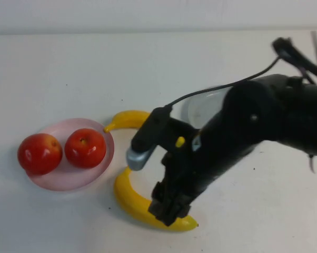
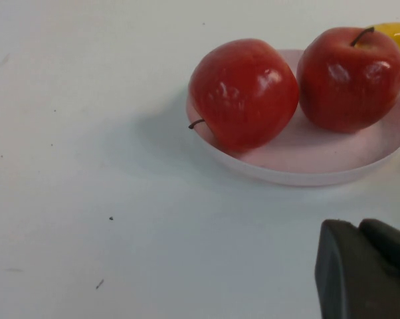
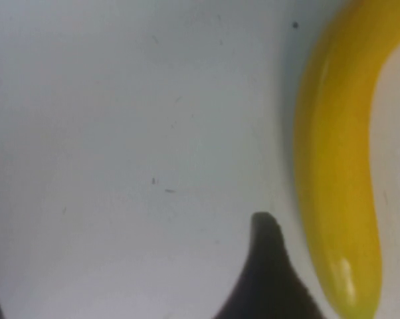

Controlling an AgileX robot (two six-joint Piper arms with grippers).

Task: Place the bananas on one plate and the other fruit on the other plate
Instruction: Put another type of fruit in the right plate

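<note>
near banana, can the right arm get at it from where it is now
Probably yes. The right gripper hangs right over the near banana, which lies bare on the table beside the pink plate; nothing covers it. The left gripper sits off by the apples.

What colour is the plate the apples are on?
Pale pink plate, clearest in the left wrist view.

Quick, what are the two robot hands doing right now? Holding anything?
Left end effector: parked near the pink plate, holding nothing visible; closed.
Right end effector: down over the near banana; fingers apart, holding nothing; whether they are moving cannot be told.
</note>
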